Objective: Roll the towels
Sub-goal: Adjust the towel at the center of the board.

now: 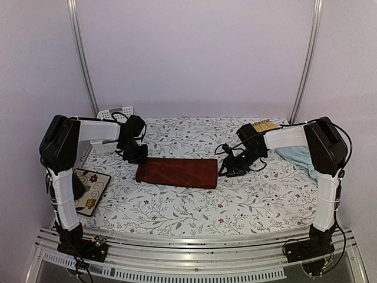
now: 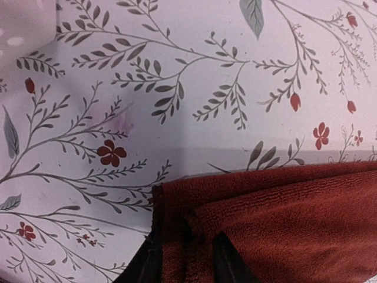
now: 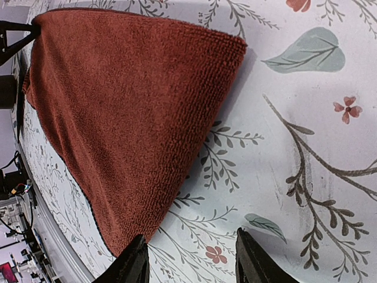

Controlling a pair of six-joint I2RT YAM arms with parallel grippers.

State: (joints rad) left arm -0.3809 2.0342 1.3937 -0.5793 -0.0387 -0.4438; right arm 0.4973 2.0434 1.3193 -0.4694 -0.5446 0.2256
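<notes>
1. The red towel (image 1: 177, 173) lies flat in the middle of the table on the flowered tablecloth (image 1: 247, 197). It is folded into a long strip running left to right, and I see no turn of a roll at either end.
2. My left gripper (image 1: 135, 154) is down at the strip's left end. In the left wrist view its fingertips (image 2: 142, 270) stand slightly apart with the folded corner between them. I cannot tell whether they pinch the cloth or merely straddle it.
3. My right gripper (image 1: 232, 168) sits just right of the strip's right end, jaws apart with only tablecloth between them (nothing held).
4. The blue towel (image 1: 293, 156) lies bunched at the right edge, partly under the right arm, apart from both grippers and not rolled.
5. My judgement: the task is near its start. Both towels are left to roll, probably the red one first.
6. Writing: I can read none. There is no brand or label on the towels, on the bamboo mat (image 1: 265, 125) at the far right, or on the white basket (image 1: 115, 113) at the far left.
</notes>
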